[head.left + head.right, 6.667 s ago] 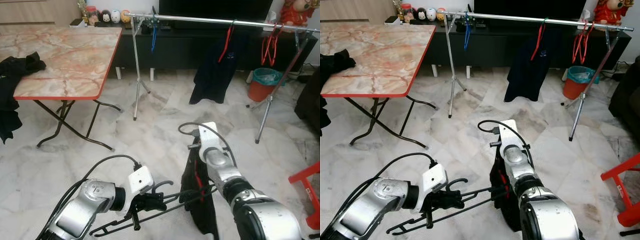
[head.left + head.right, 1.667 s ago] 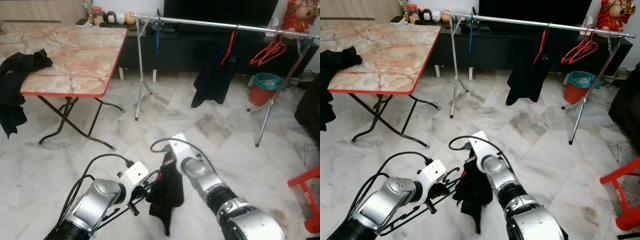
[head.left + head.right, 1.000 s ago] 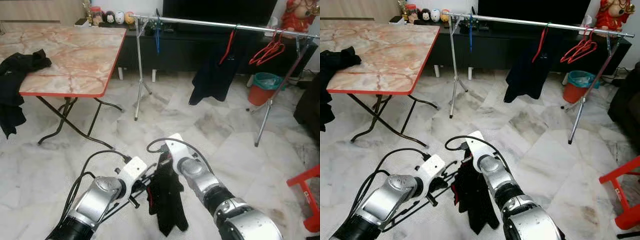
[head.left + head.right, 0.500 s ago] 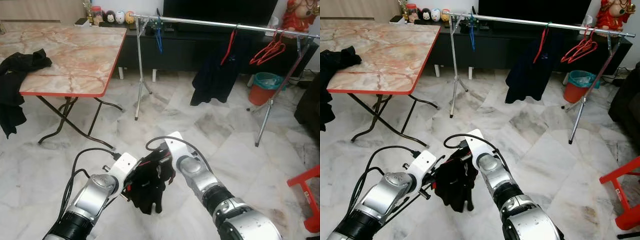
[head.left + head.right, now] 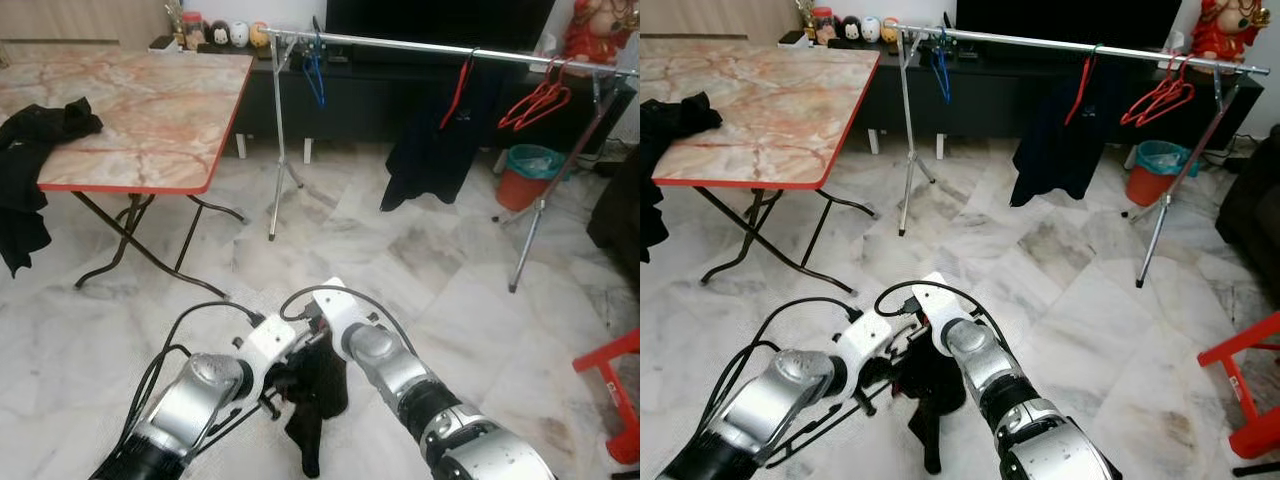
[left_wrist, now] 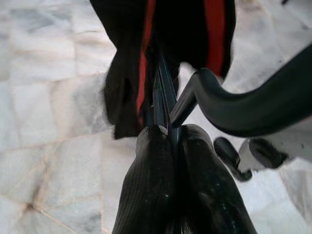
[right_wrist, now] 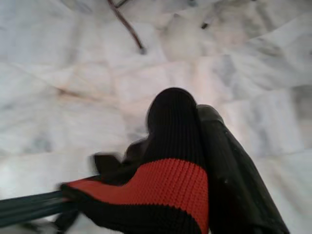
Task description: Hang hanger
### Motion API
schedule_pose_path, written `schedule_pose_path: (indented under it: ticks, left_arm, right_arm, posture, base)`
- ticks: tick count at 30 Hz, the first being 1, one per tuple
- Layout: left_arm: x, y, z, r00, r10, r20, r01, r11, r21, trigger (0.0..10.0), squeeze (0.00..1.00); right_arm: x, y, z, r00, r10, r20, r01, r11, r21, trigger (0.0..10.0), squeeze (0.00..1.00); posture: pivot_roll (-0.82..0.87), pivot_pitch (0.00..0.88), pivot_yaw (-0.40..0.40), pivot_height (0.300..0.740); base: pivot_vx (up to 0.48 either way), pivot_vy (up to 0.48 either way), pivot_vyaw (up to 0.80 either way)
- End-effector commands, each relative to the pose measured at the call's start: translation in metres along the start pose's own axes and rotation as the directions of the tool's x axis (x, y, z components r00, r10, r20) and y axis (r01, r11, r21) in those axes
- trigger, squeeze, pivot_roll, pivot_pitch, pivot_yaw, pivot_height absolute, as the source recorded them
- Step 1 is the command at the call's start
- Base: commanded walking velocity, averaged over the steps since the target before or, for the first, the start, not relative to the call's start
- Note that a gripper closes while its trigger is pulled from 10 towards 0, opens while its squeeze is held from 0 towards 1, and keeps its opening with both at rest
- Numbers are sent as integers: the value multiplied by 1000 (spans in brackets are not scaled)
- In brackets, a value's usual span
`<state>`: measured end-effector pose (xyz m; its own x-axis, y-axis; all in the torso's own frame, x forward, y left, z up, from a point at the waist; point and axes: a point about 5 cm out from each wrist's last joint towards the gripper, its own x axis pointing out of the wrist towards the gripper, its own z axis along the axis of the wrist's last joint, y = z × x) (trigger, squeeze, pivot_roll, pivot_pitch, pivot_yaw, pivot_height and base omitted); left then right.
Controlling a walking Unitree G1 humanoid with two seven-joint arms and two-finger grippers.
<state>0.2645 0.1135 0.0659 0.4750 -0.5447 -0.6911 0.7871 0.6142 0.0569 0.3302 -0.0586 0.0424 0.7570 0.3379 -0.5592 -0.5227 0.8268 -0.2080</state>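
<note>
Marble floor (image 5: 120, 330); clothes rail (image 5: 400, 42) at rear. Left gripper (image 6: 168, 139): jaws clamped on dark hanger (image 6: 161, 97), low above floor. Black garment (image 5: 315, 390) with red trim drapes from hanger. Right gripper (image 7: 195, 146): jaws pinching garment's ribbed edge.

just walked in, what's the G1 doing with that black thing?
It is working a black garment with a red collar band onto a dark hanger. The left gripper is shut on the hanger's thin frame; the right gripper pinches the garment's collar. Both arms are held low over the marble floor. Nothing is hung yet: the clothes rail stands further ahead, with another dark garment and some red hangers on it.
</note>
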Motion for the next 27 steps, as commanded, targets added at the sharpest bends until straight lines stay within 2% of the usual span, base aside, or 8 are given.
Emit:
schedule_pose_path:
  ticks: [1,4,7,12,15,21,24,27]
  left_arm:
    - [-2,-3,0,1000,-28,1,28,999,29,10000,0]
    - [-5,-3,-6,998,-46,-38,49,997,63,10000,0]
    - [-7,-4,-8,997,-65,-51,69,995,75,10000,0]
    - [-6,-4,-6,997,-66,-40,69,994,79,10000,0]
    - [-4,-3,-4,998,-52,-32,54,995,78,10000,0]
    - [-1,4,-4,998,51,-46,-48,998,48,10000,0]
    - [0,19,-1,981,185,-52,-185,983,-6,10000,0]
    - [0,25,-1,972,229,-62,-231,972,-40,10000,0]
  right_arm:
    - [-1,-7,13,998,-37,43,37,999,-12,10000,0]
    - [-3,-22,15,994,-98,54,98,995,3,10000,0]
    - [-4,-31,17,991,-122,59,121,993,10,10000,0]
    - [-5,-34,17,991,-119,56,119,993,3,10000,0]
    - [-4,-30,17,994,-93,54,94,996,-7,10000,0]
    - [-2,-18,18,996,-62,57,62,998,-7,10000,0]
    - [-2,-13,17,997,-47,55,48,999,-9,10000,0]
    - [-2,-12,16,997,-46,54,47,999,-9,10000,0]
  posture:
    - [137,0,-57,740]
    - [136,0,-55,740]
    - [133,0,-54,740]
    - [132,0,-56,740]
    - [136,0,-59,740]
    - [133,0,-56,740]
    - [134,0,-57,740]
    - [133,0,-57,740]
  base:
    - [0,0,0]
    - [0,0,0]
    - [0,0,0]
    - [0,0,0]
    - [0,0,0]
    - [0,0,0]
    - [0,0,0]
    - [0,0,0]
